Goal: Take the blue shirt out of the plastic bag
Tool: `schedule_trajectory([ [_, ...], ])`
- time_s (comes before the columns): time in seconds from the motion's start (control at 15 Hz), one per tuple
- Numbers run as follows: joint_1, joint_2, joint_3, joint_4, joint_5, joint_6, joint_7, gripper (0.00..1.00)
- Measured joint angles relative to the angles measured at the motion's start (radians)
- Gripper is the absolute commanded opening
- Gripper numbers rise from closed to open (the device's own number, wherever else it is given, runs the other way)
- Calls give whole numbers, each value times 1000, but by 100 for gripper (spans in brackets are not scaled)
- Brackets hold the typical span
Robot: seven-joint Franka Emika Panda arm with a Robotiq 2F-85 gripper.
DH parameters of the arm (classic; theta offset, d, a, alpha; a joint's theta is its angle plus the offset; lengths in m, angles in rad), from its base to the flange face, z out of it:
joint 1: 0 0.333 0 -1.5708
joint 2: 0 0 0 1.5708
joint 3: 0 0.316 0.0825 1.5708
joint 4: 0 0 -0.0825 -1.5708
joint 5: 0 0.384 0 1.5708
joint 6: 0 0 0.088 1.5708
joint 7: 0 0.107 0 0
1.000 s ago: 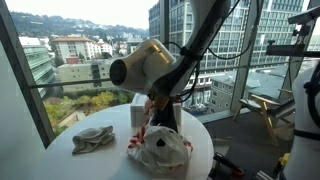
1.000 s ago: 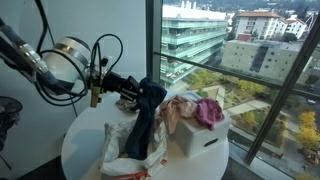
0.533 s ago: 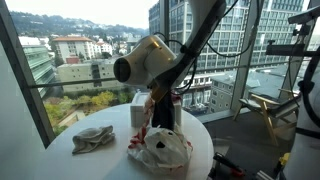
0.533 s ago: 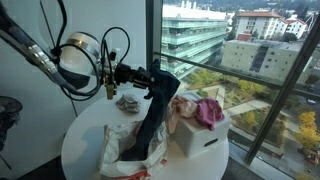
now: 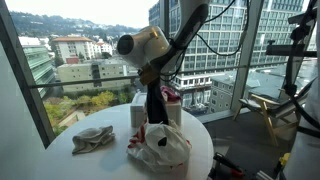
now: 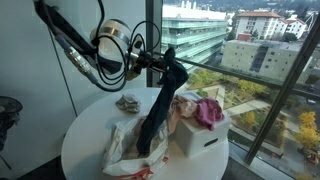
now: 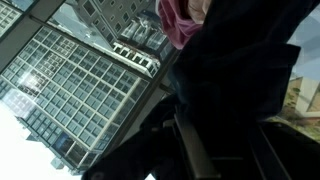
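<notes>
gripper [image 6: 166, 66] is pinched on the top end of the shirt [image 6: 157, 115] (jaws are buried in dark cloth in the wrist view, so I'm reading the grip from how the fabric hangs off it)
shirt drops as one long dark strip straight below the gripper; its lower end sits in the mouth of the bag [image 6: 118, 148], so it's mostly out and the tail isn't clear yet
both exterior views agree: gripper [image 5: 152, 80] high, shirt [image 5: 157, 108] under it, bag [image 5: 160, 148] crumpled on the table [image 5: 105, 162] directly beneath
my guess at why it's held this high: the garment is long, so the grip point needs height before the hem passes the rim
nothing is holding the bag, it just lies slack; risk is the hem snags and drags the bag up with it
next move as I see it: more lift, or a sideways carry away from the bag
box [image 6: 203, 142] is just beside the hanging shirt with a pink cloth [image 6: 208, 110] on top; grey rag [image 6: 127, 102] sits lower and off to one side, apart from the bag; neither is in the lift path
</notes>
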Motion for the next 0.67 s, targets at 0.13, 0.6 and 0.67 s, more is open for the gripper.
schedule_trajectory([
  [0.13, -9, 33, 1, 64, 0, 12, 15, 13],
  [0.6, 13, 36, 26, 225, -34, 4, 32, 13],
  [0.67, 19, 33, 29, 243, -50, -2, 35, 13],
])
